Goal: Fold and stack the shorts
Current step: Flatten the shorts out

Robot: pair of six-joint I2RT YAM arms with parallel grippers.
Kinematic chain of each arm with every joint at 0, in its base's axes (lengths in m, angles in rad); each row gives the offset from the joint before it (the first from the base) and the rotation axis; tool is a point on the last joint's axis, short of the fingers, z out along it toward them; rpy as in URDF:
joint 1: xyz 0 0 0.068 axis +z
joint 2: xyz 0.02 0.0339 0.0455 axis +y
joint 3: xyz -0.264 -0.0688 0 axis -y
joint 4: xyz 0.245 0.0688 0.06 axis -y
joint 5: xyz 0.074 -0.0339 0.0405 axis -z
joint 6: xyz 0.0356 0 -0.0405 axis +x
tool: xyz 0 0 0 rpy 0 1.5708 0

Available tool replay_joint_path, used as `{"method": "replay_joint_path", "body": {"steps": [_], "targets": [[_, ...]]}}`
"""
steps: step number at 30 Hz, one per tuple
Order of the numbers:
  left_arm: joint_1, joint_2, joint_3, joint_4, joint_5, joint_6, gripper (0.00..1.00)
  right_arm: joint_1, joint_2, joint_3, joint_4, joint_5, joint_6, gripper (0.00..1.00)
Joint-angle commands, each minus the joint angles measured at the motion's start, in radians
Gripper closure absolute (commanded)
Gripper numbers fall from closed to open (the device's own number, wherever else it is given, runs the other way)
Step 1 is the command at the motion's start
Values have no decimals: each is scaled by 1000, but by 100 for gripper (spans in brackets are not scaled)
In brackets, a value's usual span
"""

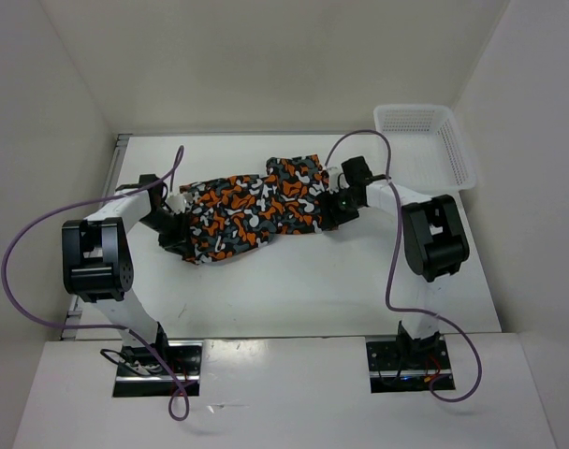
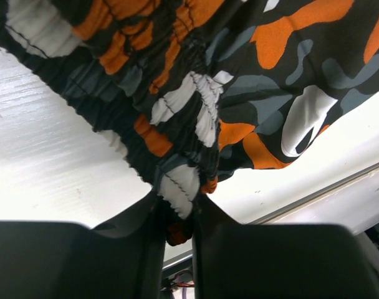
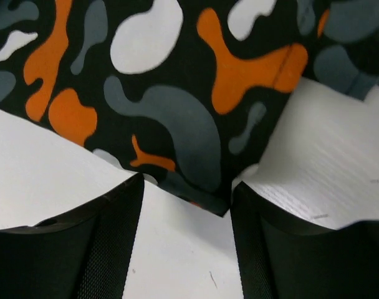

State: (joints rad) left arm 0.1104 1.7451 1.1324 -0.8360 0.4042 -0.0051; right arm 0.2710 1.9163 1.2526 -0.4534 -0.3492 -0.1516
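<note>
Left wrist: left pincer (image 2: 177, 215) pinches shorts (image 2: 252, 75) waistband edge; right pincer (image 3: 186, 205) agape, hem corner between fingers.

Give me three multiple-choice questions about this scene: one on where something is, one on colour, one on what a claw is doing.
1. Where is the basket? A far right corner B near left corner C centre
2. Which colour do the shorts lack? A orange B green C grey
3. The right gripper is: A open B shut on the basket C out of view

A: it sits far right, seen from above.
B: only orange, black, grey, white show.
A: its fingers stand apart around a shorts corner.
</note>
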Motion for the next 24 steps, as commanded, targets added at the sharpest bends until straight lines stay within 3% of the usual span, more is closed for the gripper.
{"method": "replay_joint_path", "body": {"steps": [1, 5, 6, 7, 11, 13, 15, 16, 17, 18, 21, 24], "targets": [[3, 1, 3, -9, 4, 5, 78, 22, 27, 50, 56, -11, 18, 39], [3, -9, 3, -9, -5, 5, 86, 22, 47, 68, 56, -2, 18, 72], [3, -9, 3, -9, -14, 5, 90, 22, 47, 68, 41, -2, 18, 91], [3, -9, 12, -21, -27, 5, 93, 22, 47, 85, 27, -2, -6, 98], [57, -9, 151, -141, -9, 5, 100, 8, 3, 262, -167, -124, -168, 100], [127, -28, 308, -188, 75, 5, 100, -51, -19, 425, -298, -332, -169, 100], [167, -13, 406, -204, 126, 5, 100, -110, -19, 519, -269, -529, -12, 100], [176, 7, 447, -204, 136, 5, 100, -122, -7, 537, -148, -540, 73, 100], [176, 67, 530, -213, 136, 5, 100, -134, 12, 551, -96, -550, 206, 100], [176, 95, 562, -213, 119, 5, 100, -145, 35, 573, -68, -550, 236, 100], [176, 133, 587, -236, 139, 5, 100, -154, 66, 619, -145, -518, 134, 100], [176, 62, 511, -236, 148, 5, 100, -179, -12, 477, -211, -531, 31, 100]]}}
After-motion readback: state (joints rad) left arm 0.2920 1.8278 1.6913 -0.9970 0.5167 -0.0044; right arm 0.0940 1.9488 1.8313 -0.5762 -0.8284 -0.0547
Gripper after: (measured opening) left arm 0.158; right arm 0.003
